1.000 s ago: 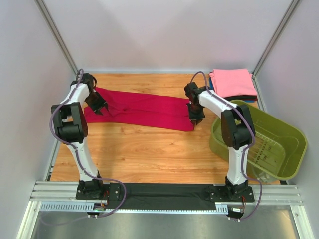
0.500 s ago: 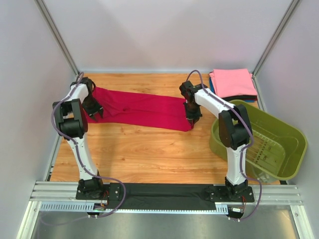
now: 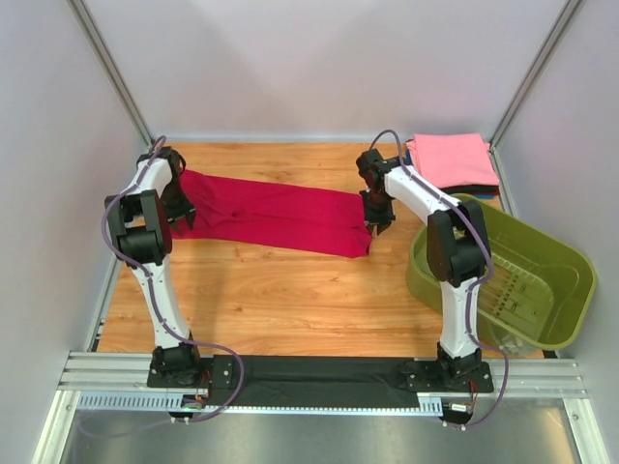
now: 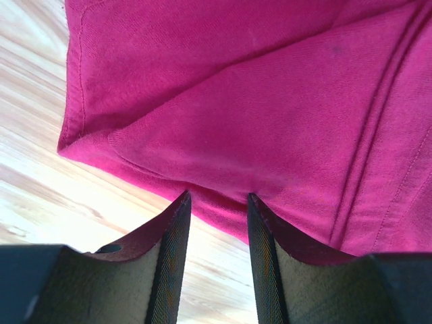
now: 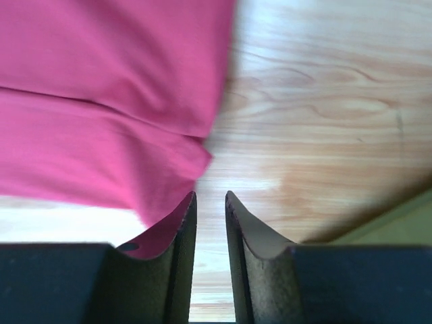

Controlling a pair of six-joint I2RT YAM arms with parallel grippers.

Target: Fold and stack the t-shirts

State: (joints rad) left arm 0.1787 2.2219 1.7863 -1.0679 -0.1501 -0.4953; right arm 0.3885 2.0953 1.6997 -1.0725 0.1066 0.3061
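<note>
A deep crimson-red t-shirt (image 3: 271, 215) lies flat as a long folded strip across the wooden table. My left gripper (image 3: 177, 224) is at its left end, open; in the left wrist view the fingertips (image 4: 217, 197) sit at the shirt's hem (image 4: 270, 101) with cloth between them. My right gripper (image 3: 374, 224) hovers at the strip's right end with its jaws a narrow gap apart. The right wrist view shows bare wood between the fingers (image 5: 210, 194) and the shirt (image 5: 94, 101) off to the left. At the back right is a stack of folded t-shirts, pink (image 3: 450, 159) on top, black (image 3: 476, 189) below.
An olive-green plastic basket (image 3: 513, 275) stands at the right, close beside the right arm. Grey walls close off the back and both sides of the table. A black cloth strip (image 3: 319, 379) lies along the rail between the arm bases.
The right jaws have parted slightly and now hold no cloth; the shirt's right end lies on the table. The left gripper has drawn back toward the strip's left edge.
</note>
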